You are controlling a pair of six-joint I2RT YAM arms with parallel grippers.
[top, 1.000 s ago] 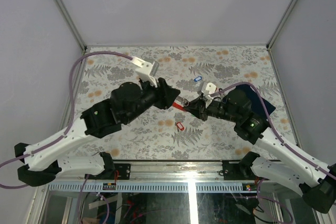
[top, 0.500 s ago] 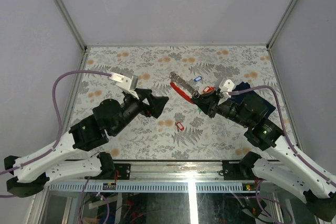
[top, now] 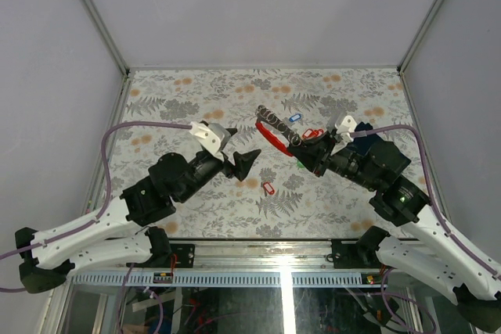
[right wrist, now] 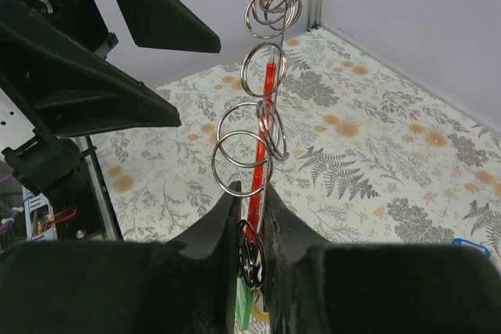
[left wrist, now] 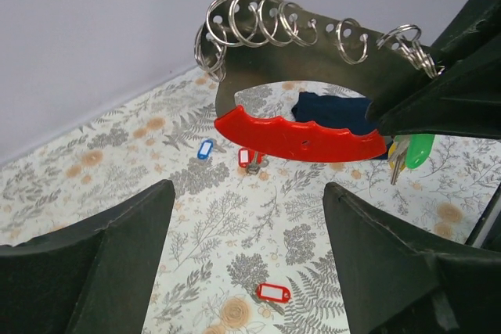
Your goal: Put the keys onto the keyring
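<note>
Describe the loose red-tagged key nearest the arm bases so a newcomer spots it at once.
On the floral table, look at the middle of the near half. A small key with a red tag lies there alone; two other red-tagged keys and the blue-tagged one lie farther back, close together.

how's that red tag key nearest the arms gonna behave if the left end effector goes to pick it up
The red key lies flat on the table, so a nudge would probably slide it, not roll it. It looks tiny beside the open left end effector, so likely light and easy to miss. Its smooth-looking plastic may slip.
</note>
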